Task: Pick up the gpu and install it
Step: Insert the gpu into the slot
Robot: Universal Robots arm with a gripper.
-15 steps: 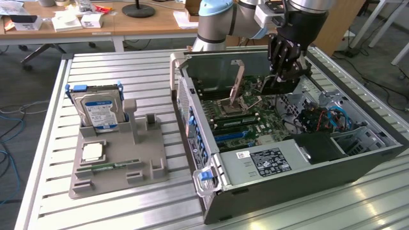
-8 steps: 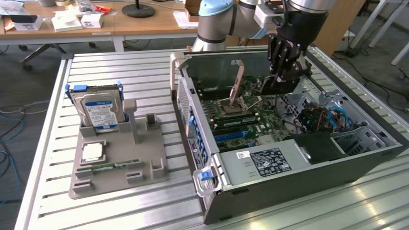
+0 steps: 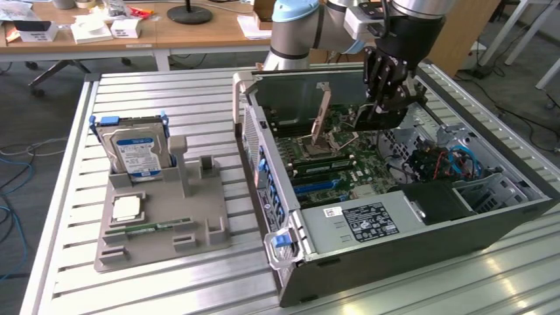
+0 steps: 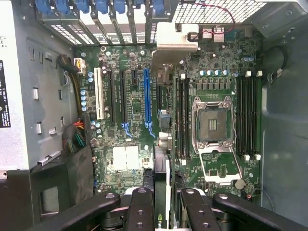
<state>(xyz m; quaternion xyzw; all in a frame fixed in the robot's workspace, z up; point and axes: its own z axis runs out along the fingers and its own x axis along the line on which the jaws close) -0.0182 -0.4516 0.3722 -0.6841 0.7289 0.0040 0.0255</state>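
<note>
The gpu (image 4: 161, 168) is a thin dark card seen edge-on, with its grey metal end bracket (image 4: 176, 38) toward the case's rear slots. My gripper (image 4: 161, 204) is shut on it, one black finger (image 4: 139, 207) on each side. The card hangs above the motherboard (image 4: 130, 159), just beside the long blue slot (image 4: 147, 101) and between it and the memory slots. In the exterior view my gripper (image 3: 378, 108) reaches down into the open computer case (image 3: 437, 223), with the gpu (image 3: 366, 121) dark below the fingers.
On the exterior view's left, a grey holder tray (image 3: 206, 220) carries an upright hard drive (image 3: 136, 154), a square chip (image 3: 128, 209) and a green memory stick (image 3: 157, 228). Inside the case are the open processor socket (image 4: 211, 125), a power supply (image 3: 363, 220) and cable bundles (image 3: 437, 164).
</note>
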